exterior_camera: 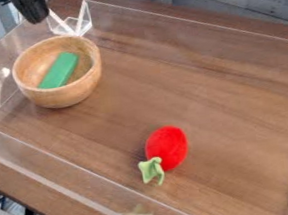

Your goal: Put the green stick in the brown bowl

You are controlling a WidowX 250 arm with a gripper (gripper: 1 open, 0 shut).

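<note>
Risk from here looks small: the green stick lies slantwise inside the brown bowl, so the placing appears done. The gripper hangs above and behind the bowl at the upper left edge of the view, holding nothing, and whether its jaws stand apart or together cannot be told there. A careless sweep of the arm low past the bowl could knock its rim and tip the stick out; the red strawberry toy sits well apart.

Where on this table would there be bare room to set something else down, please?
Bare wood runs between the brown bowl and the red strawberry toy, and across the whole right half. Only the far-left corner is crowded, with the gripper above the bowl holding the green stick.
</note>
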